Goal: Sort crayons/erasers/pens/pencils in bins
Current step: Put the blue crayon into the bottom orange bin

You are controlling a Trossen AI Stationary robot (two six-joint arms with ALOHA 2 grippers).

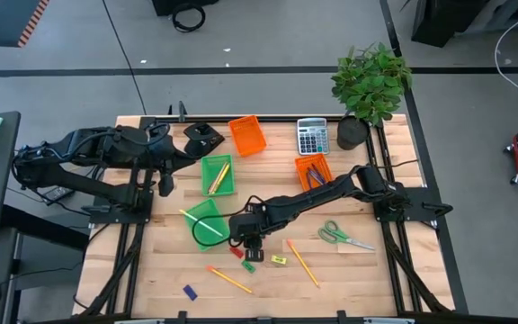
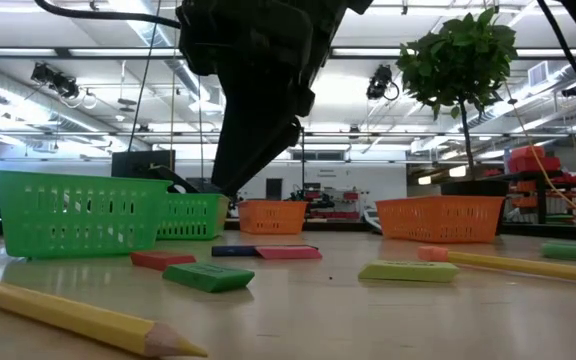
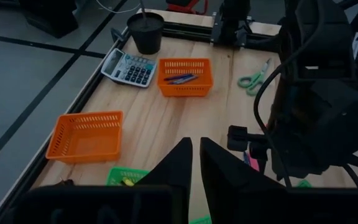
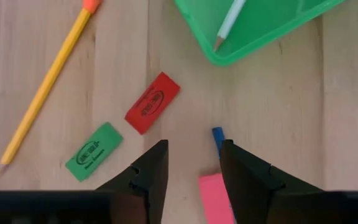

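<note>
My right gripper (image 4: pixel 193 149) hangs open just above the table and points steeply down, near the front green bin (image 1: pixel 207 220). Below it lie a pink eraser (image 4: pixel 216 200) and a blue pen's tip (image 4: pixel 218 138), flat on the wood by its fingers. A red eraser (image 4: pixel 152 102), a green eraser (image 4: pixel 94 151) and a yellow pencil (image 4: pixel 45 84) lie flat nearby. The green bin (image 4: pixel 253 25) holds a pale stick. My left gripper (image 3: pixel 196 146) waits shut, raised over the table's left side, holding nothing.
A second green bin (image 1: pixel 217 174) holds yellow sticks. There are two orange bins: one (image 1: pixel 247 135) at the back, and one (image 3: pixel 184 76) holding pens. A calculator (image 1: pixel 311 137), a potted plant (image 1: pixel 371 81), scissors (image 1: pixel 340 236), a yellow eraser (image 1: pixel 279 260), a blue eraser (image 1: pixel 189 292) and pencils (image 1: pixel 302 263) also lie about.
</note>
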